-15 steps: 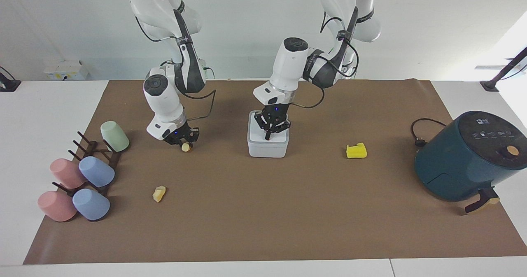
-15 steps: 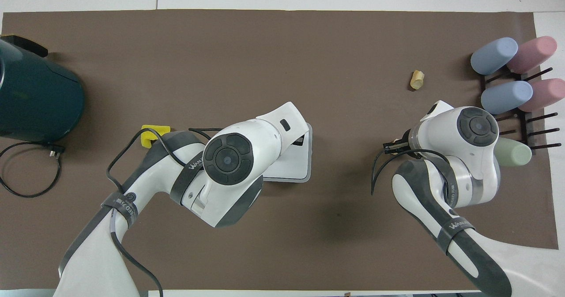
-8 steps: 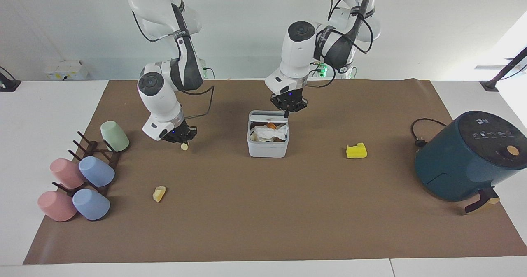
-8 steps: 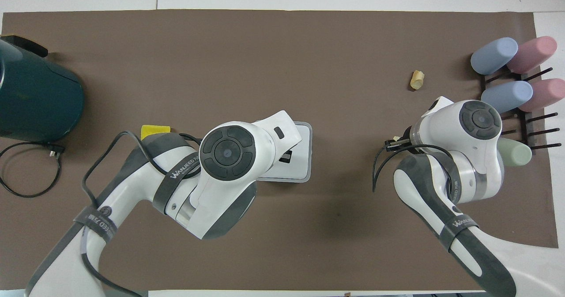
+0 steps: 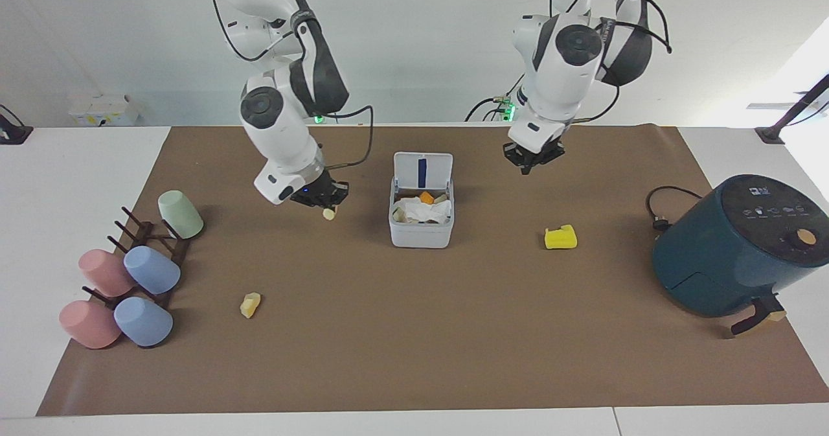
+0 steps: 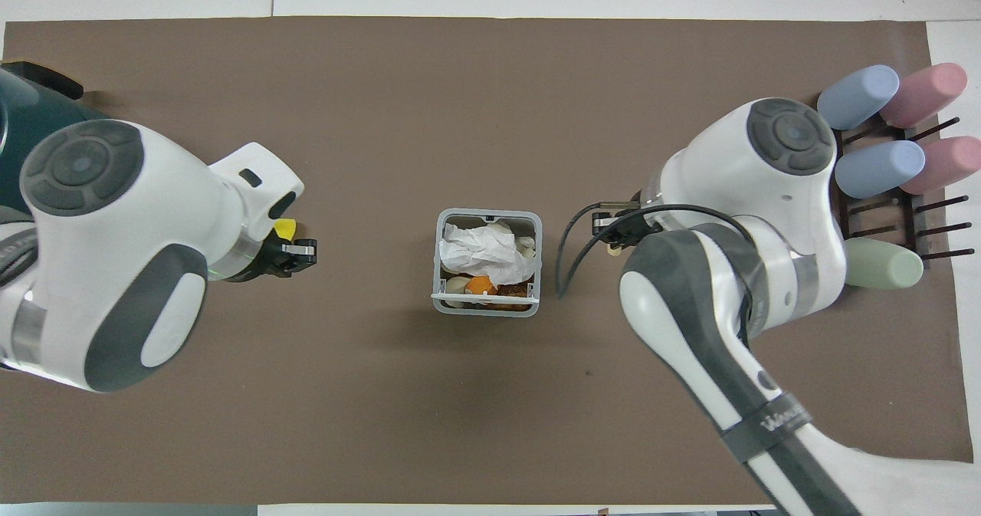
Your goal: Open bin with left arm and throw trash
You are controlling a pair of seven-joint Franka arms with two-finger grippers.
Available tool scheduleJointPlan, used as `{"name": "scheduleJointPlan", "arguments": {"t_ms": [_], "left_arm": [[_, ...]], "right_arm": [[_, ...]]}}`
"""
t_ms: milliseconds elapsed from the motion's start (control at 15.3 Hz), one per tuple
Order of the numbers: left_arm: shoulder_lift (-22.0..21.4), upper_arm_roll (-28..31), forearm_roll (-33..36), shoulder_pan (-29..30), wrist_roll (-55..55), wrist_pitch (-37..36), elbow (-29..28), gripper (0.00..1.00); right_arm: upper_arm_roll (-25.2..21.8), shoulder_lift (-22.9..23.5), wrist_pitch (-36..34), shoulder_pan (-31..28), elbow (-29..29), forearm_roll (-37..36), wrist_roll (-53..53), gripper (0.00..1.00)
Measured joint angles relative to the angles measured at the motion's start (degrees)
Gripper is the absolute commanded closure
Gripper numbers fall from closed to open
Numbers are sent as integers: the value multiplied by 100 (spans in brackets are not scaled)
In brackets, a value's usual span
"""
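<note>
white-grey bin at mat centre, lid now upright; left gripper has withdrawn, fingers nearly closed, empty. right gripper carries a pale scrap closer: drop comes next.

The small white-grey square bin is sitting mid-table, lid upright on its robot side. The bright yellow spongy block is lying toward the left arm's end, near the big dark teal air fryer. A pale cream lump is lying toward the right arm's end, beside the rack of pastel cups.
</note>
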Motion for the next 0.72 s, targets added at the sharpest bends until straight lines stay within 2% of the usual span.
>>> {"name": "scheduleJointPlan", "arguments": {"t_ms": [261,391,457,522,587,652,717], "left_arm": [[-57,15,0,936,970,13,53,0],[-71,20,0,1315,1415,16,219,0],[-73,22,0,1455,1555,14,340,0],[-75,23,0,1559,1628,9,459,0],[-77,21,0,1635,1651,3,573,0],[-78,23,0,1687,1660,-17,682,0],[-77,20,0,1722,1664,-77,799,0]], "right_arm": [[23,101,180,941,297,1,1770,100],[22,167,358,1191,311,1,2214,100],[23,193,455,1273,306,1,2356,78],[23,214,554,1320,291,1,2463,49],[23,225,644,1348,257,7,2537,36],[24,227,732,1376,210,24,2574,19],[25,227,790,1400,179,45,2605,10]]}}
